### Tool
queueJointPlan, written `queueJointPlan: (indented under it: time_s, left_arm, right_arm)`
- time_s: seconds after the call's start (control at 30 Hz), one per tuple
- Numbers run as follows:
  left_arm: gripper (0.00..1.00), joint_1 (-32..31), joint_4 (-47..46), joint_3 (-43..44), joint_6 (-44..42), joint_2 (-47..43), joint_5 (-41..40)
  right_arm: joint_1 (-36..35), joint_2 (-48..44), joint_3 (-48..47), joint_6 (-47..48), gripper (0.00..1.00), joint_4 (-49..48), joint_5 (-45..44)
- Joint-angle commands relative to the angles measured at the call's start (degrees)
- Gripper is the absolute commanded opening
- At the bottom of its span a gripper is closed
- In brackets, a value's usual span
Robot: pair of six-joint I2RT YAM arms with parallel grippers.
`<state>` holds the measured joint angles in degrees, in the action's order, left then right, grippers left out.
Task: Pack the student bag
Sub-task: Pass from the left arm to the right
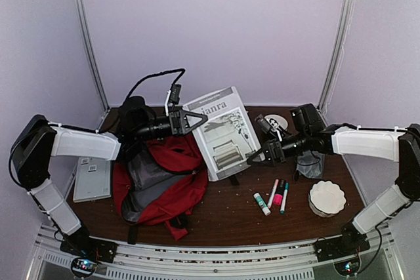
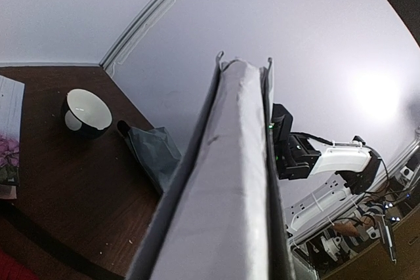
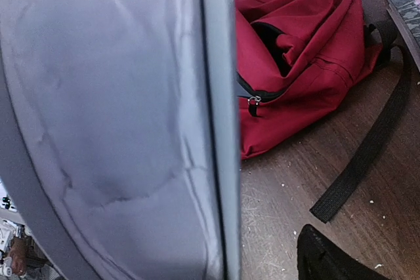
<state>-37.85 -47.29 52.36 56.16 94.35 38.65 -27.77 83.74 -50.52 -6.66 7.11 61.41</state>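
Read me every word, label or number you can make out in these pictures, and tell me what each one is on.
"ianra": large title on the cover of the book; its start may be hidden behind the left hand.
Small line above that title: too small to read.
Label on the grey flat case: too blurred to read.
Markers: no legible print.

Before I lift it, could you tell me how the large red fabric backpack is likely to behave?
The red fabric backpack lies slumped and creased, so it will probably sag rather than hold shape. Its loose black strap trails on the wooden table, so it may drag or snag.
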Motion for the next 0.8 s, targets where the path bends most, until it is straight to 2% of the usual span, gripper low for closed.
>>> queueJointPlan:
  time_s: [0.0, 0.17, 0.37, 0.5, 0.57, 0.67, 0.77]
  left_arm:
    - [0.21, 0.57, -7.53, 2.53, 3.13, 2.5, 1.14]
    - [0.2, 0.57, -9.23, 3.01, 4.92, 4.47, 1.56]
    - [0.21, 0.98, -7.71, 3.06, 4.09, 4.62, 1.21]
    - [0.25, 1.07, -3.43, 4.06, 2.2, 4.32, 1.21]
    - [0.3, 1.13, -0.65, 4.25, 0.75, 3.91, 0.6]
    - [0.43, 1.22, 5.47, 4.7, -2.9, 2.68, -1.47]
    - [0.59, 1.33, 16.81, 5.18, -9.93, -0.82, -7.19]
  right_arm:
    - [0.0, 0.17, 0.17, -6.87, 0.81, -6.81, 4.72]
    - [0.0, 0.01, 1.67, -15.09, 0.74, -14.99, 6.77]
    - [0.07, 0.2, 1.95, -14.27, 0.52, -13.91, 5.32]
    - [0.17, -0.07, 2.36, -14.65, 0.37, -14.33, 4.29]
    - [0.16, -0.07, 2.37, -15.56, 0.34, -14.97, 4.41]
    - [0.24, -0.33, 2.49, -15.89, 0.29, -15.24, 4.55]
    - [0.41, -1.07, 2.77, -16.02, 0.24, -15.22, 4.15]
